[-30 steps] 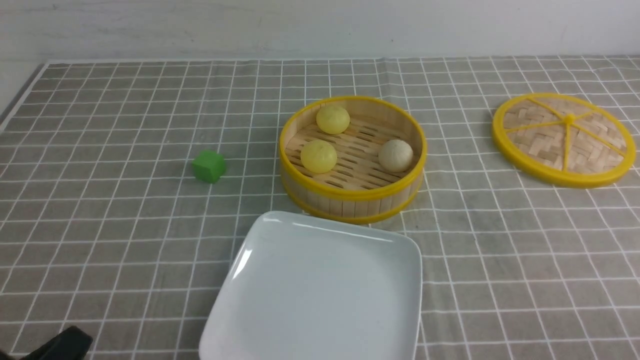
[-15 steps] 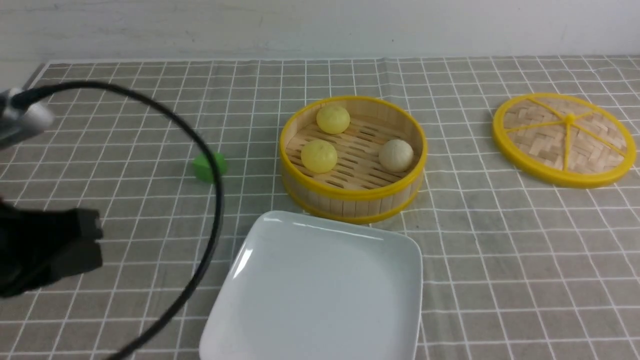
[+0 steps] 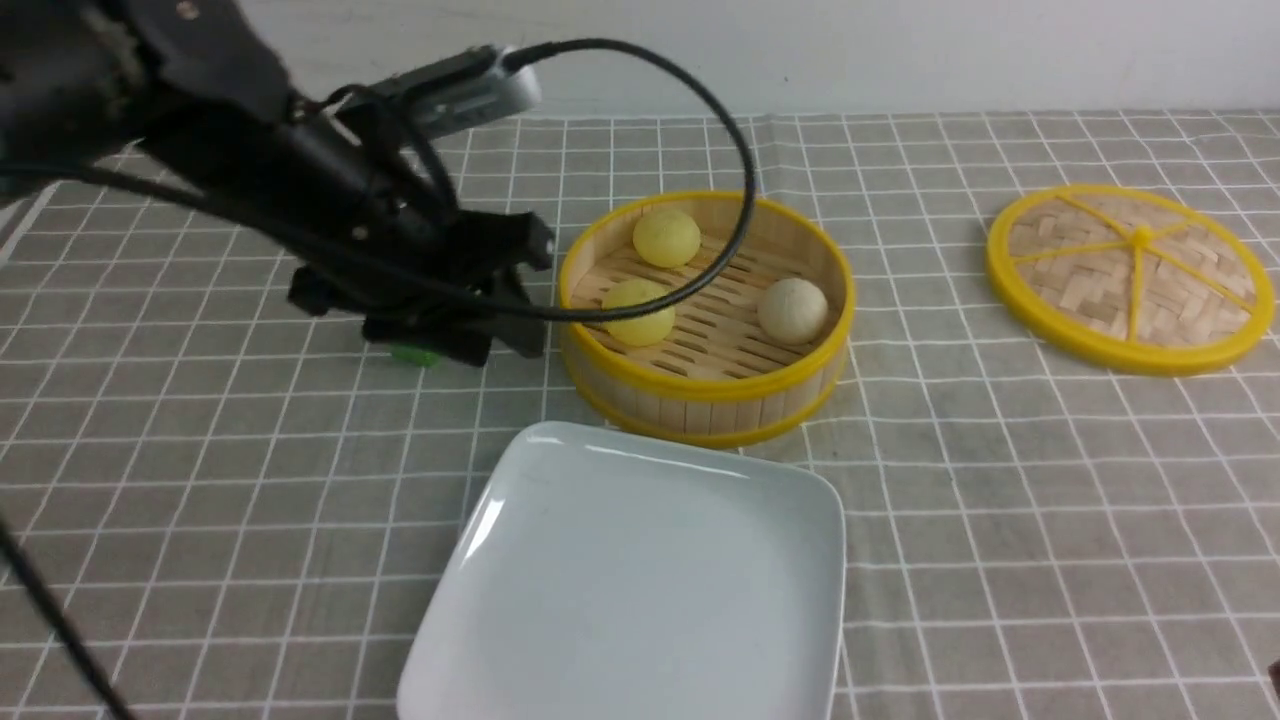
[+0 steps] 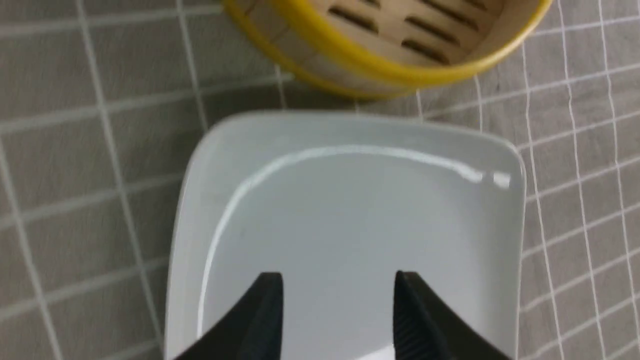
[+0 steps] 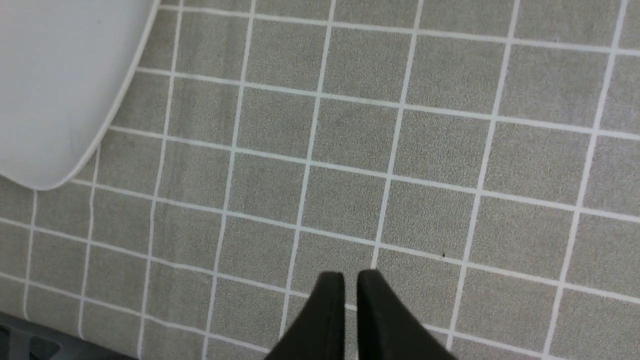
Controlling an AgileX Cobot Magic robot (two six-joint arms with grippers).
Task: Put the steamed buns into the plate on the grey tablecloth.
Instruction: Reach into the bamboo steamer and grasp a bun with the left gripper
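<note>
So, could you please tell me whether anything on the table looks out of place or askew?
Nothing is spilled or damaged. The only stray is a green cube, mostly hidden by the left arm, beside the bamboo steamer basket. The white plate sits slightly turned against the grid of the grey tablecloth.

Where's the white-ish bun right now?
In the front view, the off-white bun sits inside the bamboo basket, on its right side, with the nearer yellow bun to its left.

Plate [image 3: 640,590] glossy; tablecloth [image 3: 1000,520] matt cloth; basket [image 3: 700,405] slatted wood.
</note>
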